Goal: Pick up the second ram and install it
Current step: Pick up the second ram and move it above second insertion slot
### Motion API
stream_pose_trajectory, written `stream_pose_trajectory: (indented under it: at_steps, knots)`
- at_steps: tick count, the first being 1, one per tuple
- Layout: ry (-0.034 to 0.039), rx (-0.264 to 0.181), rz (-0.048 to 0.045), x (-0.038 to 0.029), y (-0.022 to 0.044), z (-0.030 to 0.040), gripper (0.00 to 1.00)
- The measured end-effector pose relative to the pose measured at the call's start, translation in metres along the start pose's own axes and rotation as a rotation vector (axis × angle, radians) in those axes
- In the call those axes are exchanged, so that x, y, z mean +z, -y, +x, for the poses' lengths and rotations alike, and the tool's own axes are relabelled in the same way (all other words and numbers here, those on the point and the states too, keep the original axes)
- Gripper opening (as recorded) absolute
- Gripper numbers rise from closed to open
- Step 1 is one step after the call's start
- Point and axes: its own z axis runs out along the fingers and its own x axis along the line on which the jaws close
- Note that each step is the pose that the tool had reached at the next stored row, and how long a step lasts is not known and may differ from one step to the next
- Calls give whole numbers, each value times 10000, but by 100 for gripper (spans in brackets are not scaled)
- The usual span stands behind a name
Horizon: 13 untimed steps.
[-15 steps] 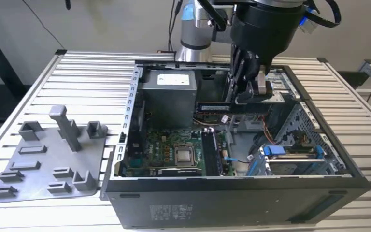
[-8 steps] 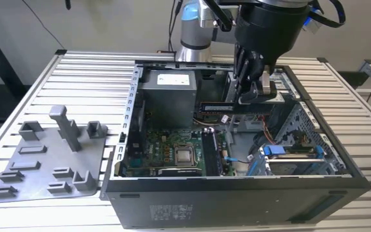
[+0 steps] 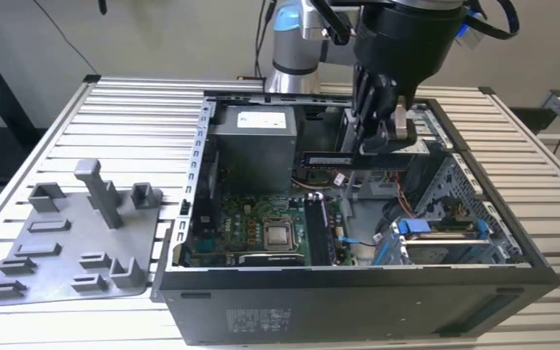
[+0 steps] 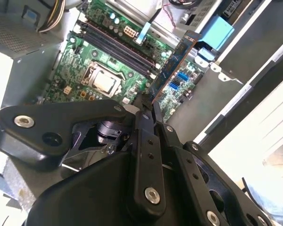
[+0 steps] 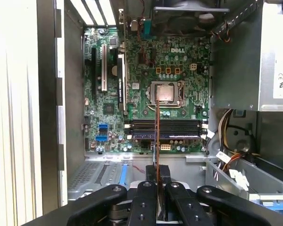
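Observation:
The second ram (image 3: 343,160) is a long dark stick held level above the open computer case (image 3: 358,281). My gripper (image 3: 387,148) is shut on it, gripping it from above. In the second wrist view the ram (image 4: 175,60) sticks out past my gripper (image 4: 149,109) over the motherboard. Seen edge-on in the first wrist view, the ram (image 5: 156,123) is a thin line rising from my gripper (image 5: 158,175) across the long black memory slots (image 5: 165,128). Those slots (image 3: 319,230) lie beside the silver processor (image 3: 280,235), well below the stick.
A grey plastic tray (image 3: 61,255) with an upright post (image 3: 100,191) lies on the slatted table at the exterior view's left. Inside the case are the grey power supply (image 3: 253,146), loose cables (image 5: 228,160) and a drive cage with blue parts (image 3: 436,232).

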Motion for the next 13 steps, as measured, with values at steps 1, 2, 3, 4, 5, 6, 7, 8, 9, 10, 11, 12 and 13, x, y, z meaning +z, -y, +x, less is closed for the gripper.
stream_pose_trajectory:
  at_steps: [1, 2, 3, 4, 5, 6, 7, 8, 9, 10, 11, 12, 13]
  knots:
    - [0, 0, 0, 1, 0, -23, 14]
    - [0, 0, 0, 2, -1, -50, 14]
    - [0, 0, -1, 3, -2, -77, 14]
    - [-1, 0, -1, 5, -2, -114, 14]
    - [-1, 0, 0, 6, -2, -149, 14]
    - [0, 0, 0, 9, -3, -185, 14]
    - [-2, 0, -1, 10, -4, -221, 14]
    - [-1, 0, -1, 11, -4, -255, 14]
    - [0, 0, 0, 13, -5, -294, 14]
    - [-1, 1, -1, 15, -5, -322, 14]
    - [-2, 0, 0, 16, -6, -344, 14]
    - [-1, 0, -1, 17, -6, -357, 14]
    - [0, 0, 0, 19, -6, -370, 14]
